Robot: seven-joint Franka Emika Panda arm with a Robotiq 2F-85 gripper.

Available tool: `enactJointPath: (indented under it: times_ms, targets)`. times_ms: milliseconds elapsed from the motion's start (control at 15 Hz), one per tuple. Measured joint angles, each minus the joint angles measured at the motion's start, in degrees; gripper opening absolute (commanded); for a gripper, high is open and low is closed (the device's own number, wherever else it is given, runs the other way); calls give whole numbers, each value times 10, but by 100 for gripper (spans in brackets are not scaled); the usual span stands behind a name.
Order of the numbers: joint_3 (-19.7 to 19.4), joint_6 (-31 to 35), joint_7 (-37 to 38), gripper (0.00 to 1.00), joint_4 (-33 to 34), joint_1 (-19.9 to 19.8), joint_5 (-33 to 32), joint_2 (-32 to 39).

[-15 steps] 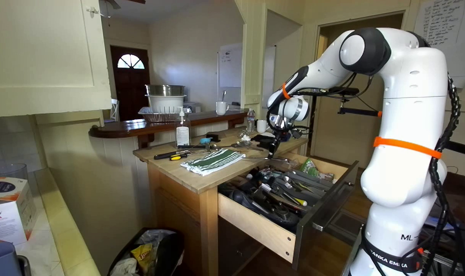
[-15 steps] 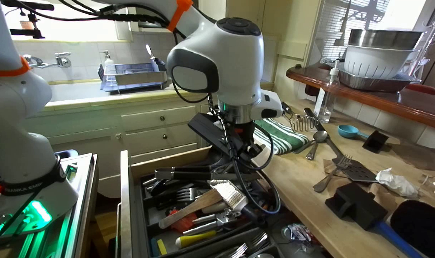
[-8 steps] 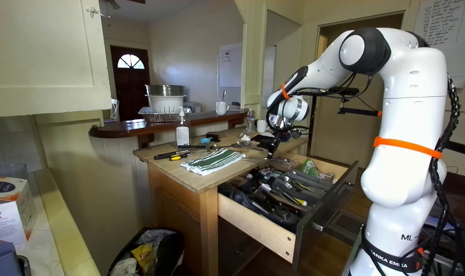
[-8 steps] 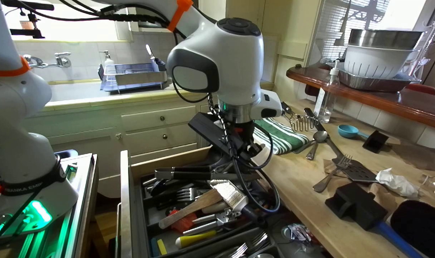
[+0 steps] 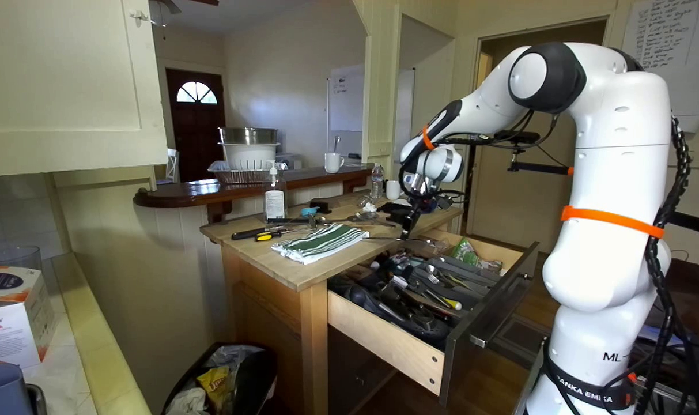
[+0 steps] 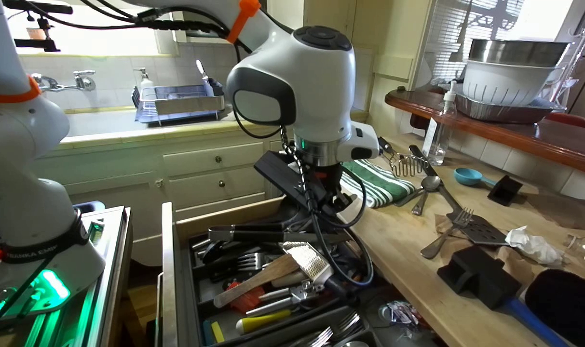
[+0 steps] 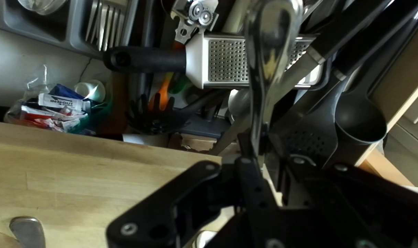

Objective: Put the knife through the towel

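Note:
The towel (image 5: 321, 243) is a folded green-and-white striped cloth lying flat on the wooden counter. It also shows in an exterior view (image 6: 380, 184), partly behind the arm. My gripper (image 5: 405, 235) is over the counter's edge by the open drawer, to the towel's side. It is shut on a shiny metal knife (image 7: 271, 38); the handle sticks out past the fingertips (image 7: 258, 143) over the drawer. The knife's thin far part (image 5: 382, 238) runs roughly level from the gripper to the towel's near edge. I cannot tell whether its tip touches or enters the towel.
The open drawer (image 6: 169, 270) is full of utensils, with a grater (image 7: 227, 62) below the knife handle. On the counter lie a spatula (image 6: 480, 230), a fork (image 6: 442, 241), a spoon (image 6: 429, 184), a blue scoop (image 6: 468, 176) and a yellow-handled tool (image 5: 267, 236).
My gripper with the knife has shifted very slightly toward the towel. The towel has not visibly moved.

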Motion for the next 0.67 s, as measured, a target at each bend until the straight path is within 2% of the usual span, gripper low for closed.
enactJointPath:
  times_ms: [667]
  targets:
    - [4,1,25,4,14,4,11,15]
